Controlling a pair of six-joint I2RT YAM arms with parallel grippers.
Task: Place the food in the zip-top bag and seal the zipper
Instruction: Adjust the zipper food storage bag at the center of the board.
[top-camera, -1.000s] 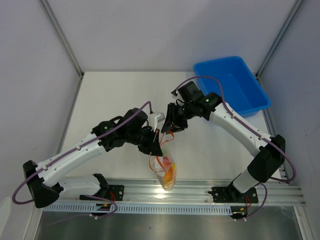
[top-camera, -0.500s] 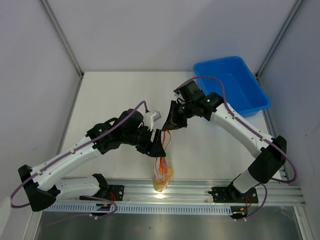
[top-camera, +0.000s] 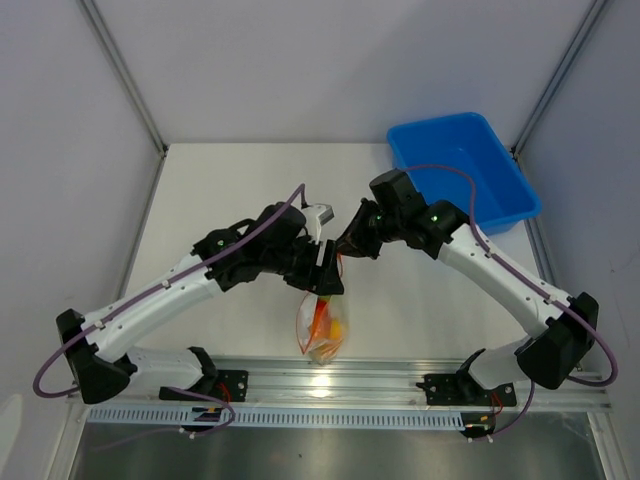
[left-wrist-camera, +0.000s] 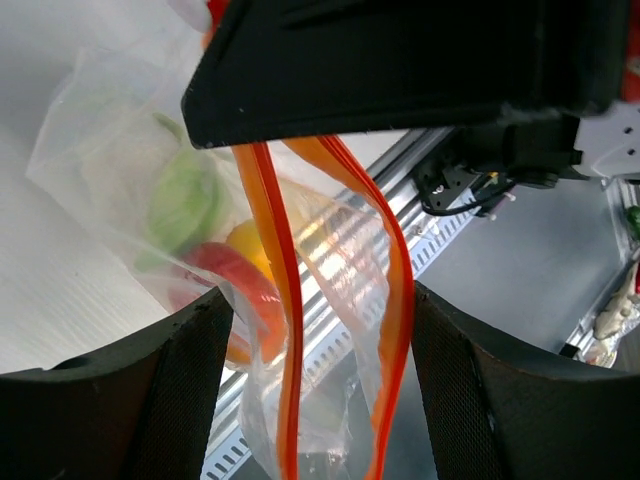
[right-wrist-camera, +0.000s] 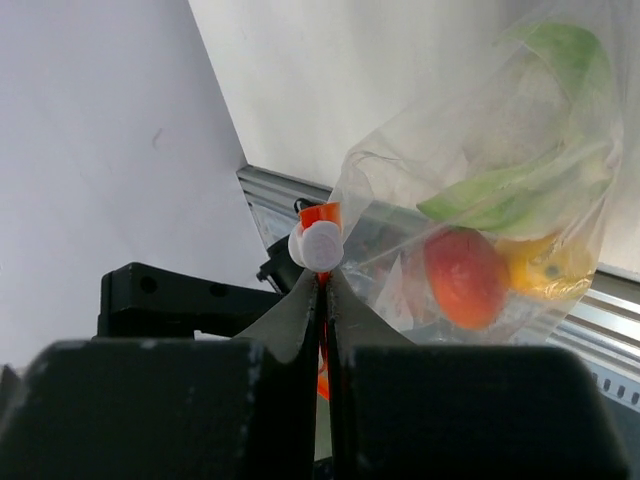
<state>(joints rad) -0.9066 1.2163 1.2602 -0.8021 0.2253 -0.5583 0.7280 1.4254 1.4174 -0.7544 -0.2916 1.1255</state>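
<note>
The zip-top bag (top-camera: 322, 328) hangs in the air over the table's near edge, clear and crinkly. The food shows inside it: a green-and-white piece (right-wrist-camera: 520, 190), a red-orange piece (right-wrist-camera: 462, 275) and a yellow piece (right-wrist-camera: 545, 265). My right gripper (top-camera: 345, 250) is shut on the orange-red zipper (right-wrist-camera: 322, 215), just below its white slider tab (right-wrist-camera: 320, 245). My left gripper (top-camera: 327, 278) is open, its fingers (left-wrist-camera: 190, 390) standing either side of the two zipper strips (left-wrist-camera: 275, 300), which hang apart. The same food (left-wrist-camera: 235, 280) is blurred behind them.
A blue plastic bin (top-camera: 465, 170) stands at the back right corner of the table. An aluminium rail (top-camera: 400, 385) with the arm bases runs along the near edge, right under the hanging bag. Grey walls close in on both sides.
My left gripper has opened and let go of the bag's mouth. My right gripper has shut on the zipper. Both wrists have risen a little, the bag with them.
</note>
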